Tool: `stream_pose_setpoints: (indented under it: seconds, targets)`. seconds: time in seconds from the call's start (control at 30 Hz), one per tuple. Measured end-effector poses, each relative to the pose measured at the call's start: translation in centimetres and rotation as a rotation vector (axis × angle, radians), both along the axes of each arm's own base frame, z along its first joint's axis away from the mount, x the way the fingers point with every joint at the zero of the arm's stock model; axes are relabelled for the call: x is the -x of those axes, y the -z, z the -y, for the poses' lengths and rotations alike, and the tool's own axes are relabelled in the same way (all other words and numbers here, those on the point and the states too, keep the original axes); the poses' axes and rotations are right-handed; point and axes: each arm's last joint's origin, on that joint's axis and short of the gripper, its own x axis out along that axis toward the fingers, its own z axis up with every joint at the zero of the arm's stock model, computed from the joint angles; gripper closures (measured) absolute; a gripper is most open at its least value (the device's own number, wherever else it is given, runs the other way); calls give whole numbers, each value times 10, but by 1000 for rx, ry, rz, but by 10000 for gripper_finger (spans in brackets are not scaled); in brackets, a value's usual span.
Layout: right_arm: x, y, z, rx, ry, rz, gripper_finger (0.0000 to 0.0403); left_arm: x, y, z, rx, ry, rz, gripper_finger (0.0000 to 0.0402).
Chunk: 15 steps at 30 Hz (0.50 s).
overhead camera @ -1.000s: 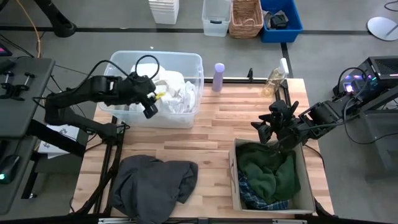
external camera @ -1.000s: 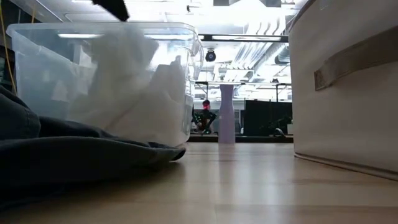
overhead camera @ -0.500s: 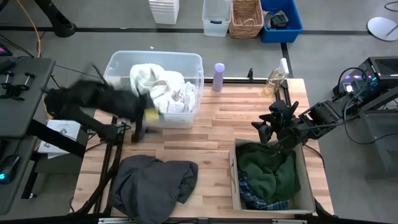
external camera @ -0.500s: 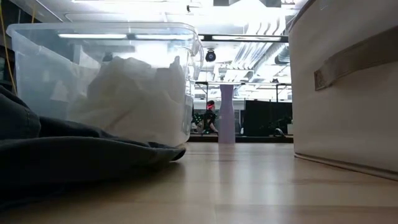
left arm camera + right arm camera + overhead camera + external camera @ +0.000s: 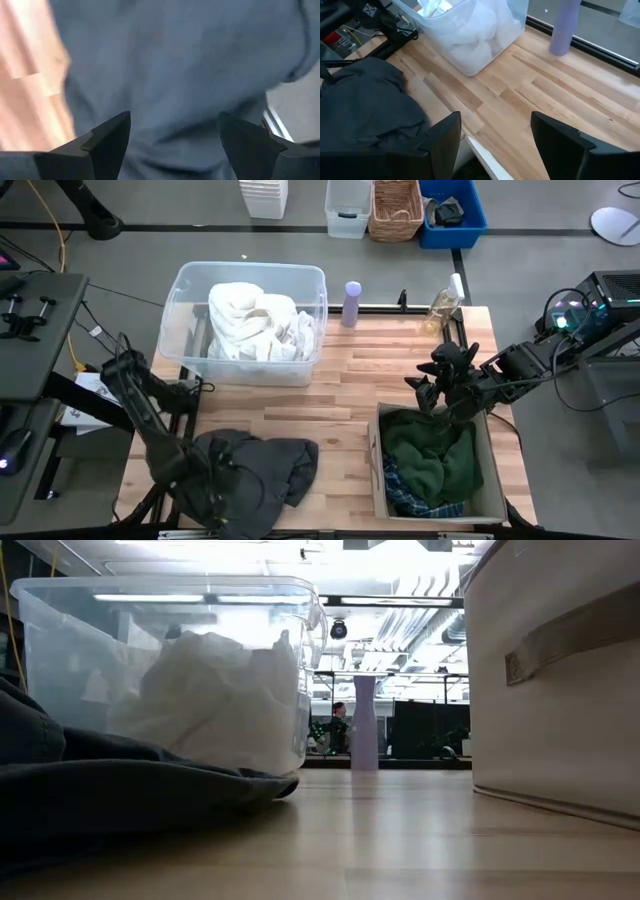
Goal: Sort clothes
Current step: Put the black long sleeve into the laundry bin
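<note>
Left claw [image 5: 222, 498] now over dark grey garment [image 5: 262, 465], jaws apart.

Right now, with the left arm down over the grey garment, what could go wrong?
1. The dark grey garment hangs over the table's near edge, so a partial pinch by the open left end effector may drag it off.
2. The right end effector hovers by the box of dark clothes, possibly crowding a drop there.
</note>
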Motion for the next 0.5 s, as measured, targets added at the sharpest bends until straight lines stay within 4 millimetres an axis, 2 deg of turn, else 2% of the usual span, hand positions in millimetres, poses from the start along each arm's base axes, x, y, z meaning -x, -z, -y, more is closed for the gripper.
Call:
stream_pose_setpoints:
  seconds: [0.1,0.23,0.33,0.43,0.5]
  targets:
    - [0,0,0,7,-2,-2,167,-3,33,10,-16,15,-22,117]
    - [0,0,0,6,0,-2,167,-11,70,8,-9,-50,-33,117]
    - [0,0,0,1,5,0,167,-8,108,3,-31,-96,-108,118]
    - [0,0,0,-3,3,-1,167,-8,135,-6,-59,-134,-175,118]
    - [0,0,0,-9,9,2,167,-12,146,-10,-54,-145,-201,123]
